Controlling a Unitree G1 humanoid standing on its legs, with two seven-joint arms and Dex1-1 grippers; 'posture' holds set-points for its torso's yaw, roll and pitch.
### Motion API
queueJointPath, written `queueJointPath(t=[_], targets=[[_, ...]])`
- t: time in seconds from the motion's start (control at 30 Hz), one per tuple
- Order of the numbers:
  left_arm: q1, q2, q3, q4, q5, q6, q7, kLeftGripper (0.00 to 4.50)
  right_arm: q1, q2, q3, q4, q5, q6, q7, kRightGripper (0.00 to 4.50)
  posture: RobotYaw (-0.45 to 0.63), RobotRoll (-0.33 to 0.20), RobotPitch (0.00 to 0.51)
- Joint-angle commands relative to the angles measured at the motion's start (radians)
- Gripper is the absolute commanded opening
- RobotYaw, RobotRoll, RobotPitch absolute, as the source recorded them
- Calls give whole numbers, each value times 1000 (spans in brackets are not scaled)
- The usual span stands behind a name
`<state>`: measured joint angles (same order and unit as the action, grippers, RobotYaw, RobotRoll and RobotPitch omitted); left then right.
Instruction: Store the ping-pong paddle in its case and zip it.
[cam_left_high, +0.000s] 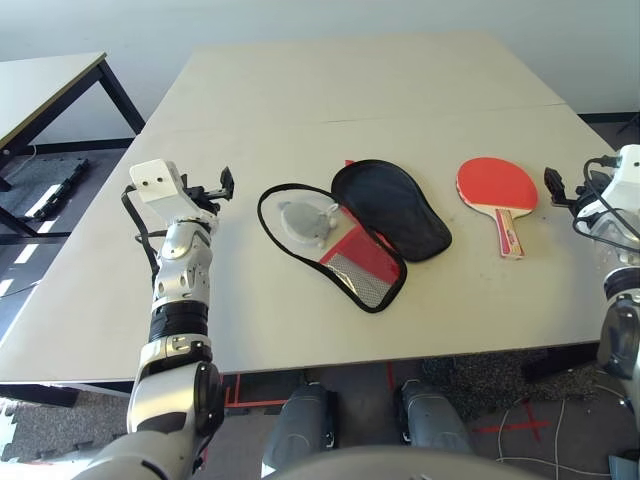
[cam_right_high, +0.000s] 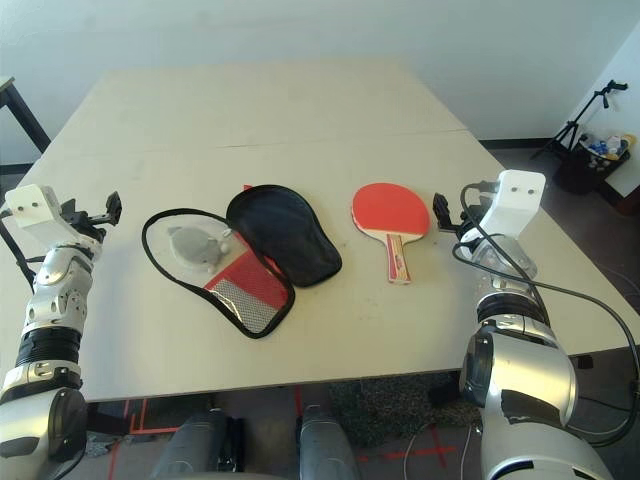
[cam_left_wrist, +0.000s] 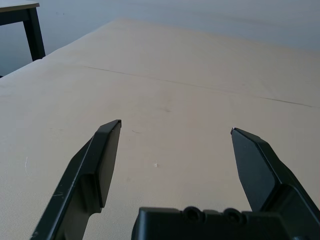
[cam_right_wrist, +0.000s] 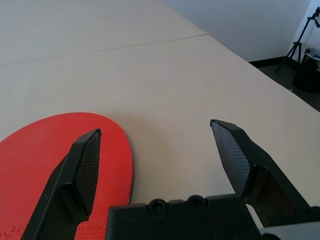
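The ping-pong paddle (cam_left_high: 497, 184) lies flat on the table right of centre, red face up, its striped wooden handle (cam_left_high: 508, 233) pointing toward me. The case (cam_left_high: 345, 228) lies unzipped and spread open at the table's middle, black lining up, with a red panel and mesh pocket (cam_left_high: 357, 262) showing. A small grey plush toy rests on its left half. My right gripper (cam_right_high: 450, 214) is open just right of the paddle head, whose red rubber (cam_right_wrist: 55, 160) sits by its fingers. My left gripper (cam_left_high: 222, 186) is open over bare table left of the case.
The beige table (cam_left_high: 380, 90) stretches far back with a seam across it. A second table (cam_left_high: 50, 85) stands at far left. On the floor at right stand a tripod (cam_right_high: 580, 115) and a bin of items (cam_right_high: 605, 150).
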<state>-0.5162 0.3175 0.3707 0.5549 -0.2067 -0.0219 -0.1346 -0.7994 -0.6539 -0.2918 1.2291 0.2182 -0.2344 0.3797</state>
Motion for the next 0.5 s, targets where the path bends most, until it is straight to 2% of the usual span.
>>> queueJointPath(t=[0.03, 0.17, 0.3, 0.4, 0.5], targets=[[13, 8, -1, 23, -3, -5, 2, 4500, -1, 5, -11, 1, -10, -16, 4, 4489, -28, 0, 17], [3, 13, 0, 32, -3, -12, 2, 4500, 2, 3, -14, 0, -7, -21, 5, 4489, -32, 0, 16], [-34, 55, -8, -5, -10, -6, -42, 4500, 5, 2, -17, -4, -4, -21, 4, 4489, -38, 0, 17], [-55, 69, -48, -100, -30, 42, -118, 4500, 5, 2, -18, -7, -4, -15, 12, 4489, -33, 0, 18], [-67, 80, -148, -250, -45, 126, -244, 4500, 2, 2, -16, -7, -7, -6, 18, 4489, -32, 0, 15]])
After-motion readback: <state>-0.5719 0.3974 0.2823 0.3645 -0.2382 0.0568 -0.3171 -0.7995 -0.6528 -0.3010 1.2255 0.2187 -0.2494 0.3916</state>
